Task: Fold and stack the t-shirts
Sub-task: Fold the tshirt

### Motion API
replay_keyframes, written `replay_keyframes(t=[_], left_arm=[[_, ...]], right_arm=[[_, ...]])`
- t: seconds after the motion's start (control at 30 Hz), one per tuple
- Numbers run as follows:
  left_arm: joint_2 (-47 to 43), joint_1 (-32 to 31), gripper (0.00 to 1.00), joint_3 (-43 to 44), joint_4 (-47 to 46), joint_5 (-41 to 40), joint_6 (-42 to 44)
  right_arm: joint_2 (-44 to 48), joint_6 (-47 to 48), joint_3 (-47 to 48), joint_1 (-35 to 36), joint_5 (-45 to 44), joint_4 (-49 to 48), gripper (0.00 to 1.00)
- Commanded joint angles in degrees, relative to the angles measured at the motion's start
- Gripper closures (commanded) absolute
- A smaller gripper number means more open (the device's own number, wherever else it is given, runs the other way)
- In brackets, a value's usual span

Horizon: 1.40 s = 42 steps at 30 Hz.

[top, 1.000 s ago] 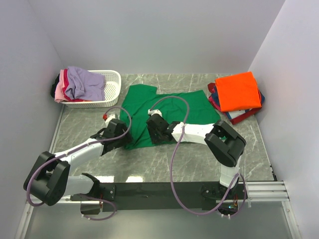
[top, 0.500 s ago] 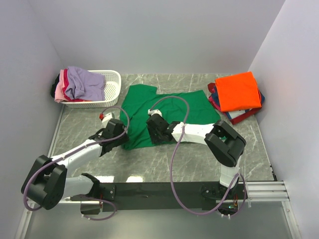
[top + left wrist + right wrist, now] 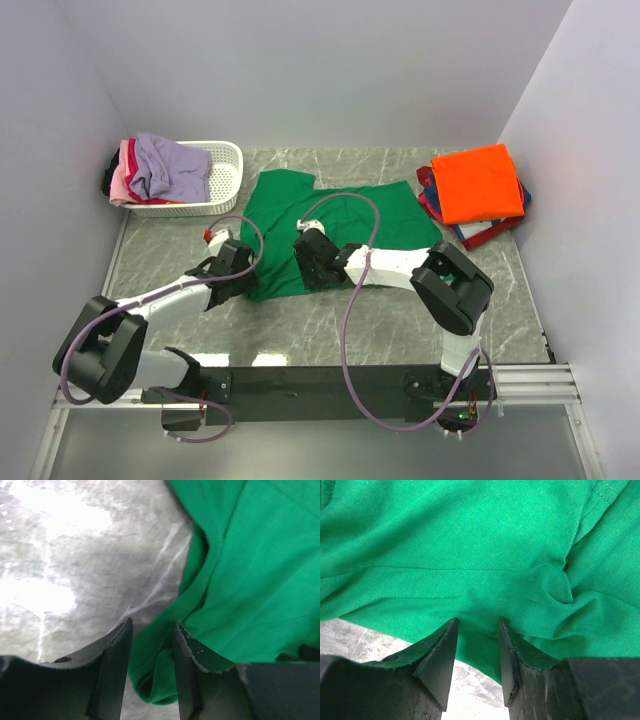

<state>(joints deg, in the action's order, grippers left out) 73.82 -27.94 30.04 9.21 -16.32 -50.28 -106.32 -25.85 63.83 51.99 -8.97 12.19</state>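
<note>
Top external: grey marbled surface [image 3: 390,320], with green t-shirt [image 3: 350,212] spread flat across its middle. At far right, orange shirt [image 3: 480,182] folded atop a stack [image 3: 476,237] of others. At far left, white basket [image 3: 228,170], lavender shirt [image 3: 165,165] and pink shirt [image 3: 121,183] heaped inside. Left claw [image 3: 152,630] low at the green t-shirt's near left corner, jaws partway apart, rolled hem lying between them; cannot tell whether gripped or merely straddled. Right claw [image 3: 477,625] at the near edge just beside, jaws apart over flat cloth, nothing clamped.
</note>
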Motion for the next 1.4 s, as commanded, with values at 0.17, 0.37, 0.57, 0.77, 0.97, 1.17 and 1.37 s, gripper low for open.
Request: replay_keyframes(t=[0.17,0.37,0.57,0.77,0.97,1.17,1.37], left_arm=[[1.4,0.1,0.78,0.5,-2.1,2.1,0.6],[-2.7,0.2,0.99,0.5,1.6,-0.8,-0.3],[-11.6,0.2,0.99,-2.3,6.7,-2.0,-5.1],[-16.5,0.2,1.0,-3.2,12.0,-4.0,-7.5],[-18.3,0.2,0.94,-4.4,15.1,-4.7,-9.7],[-21.3,0.2,0.66,-1.9,18.1,-7.9,-9.0],[-16.9,0.1,0.47,6.1,12.7,-9.0,-4.0]], right_arm=[[-1.6,-0.1,-1.9,0.3,0.9,3.2,0.55],[-1.7,0.0,-1.7,0.3,1.0,3.0,0.55],[-1.8,0.2,-1.4,0.2,0.6,3.4,0.55],[-1.8,0.4,-1.3,0.3,1.1,3.1,0.55],[-1.0,1.1,-0.6,0.2,1.2,2.8,0.55],[2.2,2.1,0.3,0.2,0.0,4.6,0.52],[8.8,2.7,0.2,0.3,-2.3,6.3,0.46]])
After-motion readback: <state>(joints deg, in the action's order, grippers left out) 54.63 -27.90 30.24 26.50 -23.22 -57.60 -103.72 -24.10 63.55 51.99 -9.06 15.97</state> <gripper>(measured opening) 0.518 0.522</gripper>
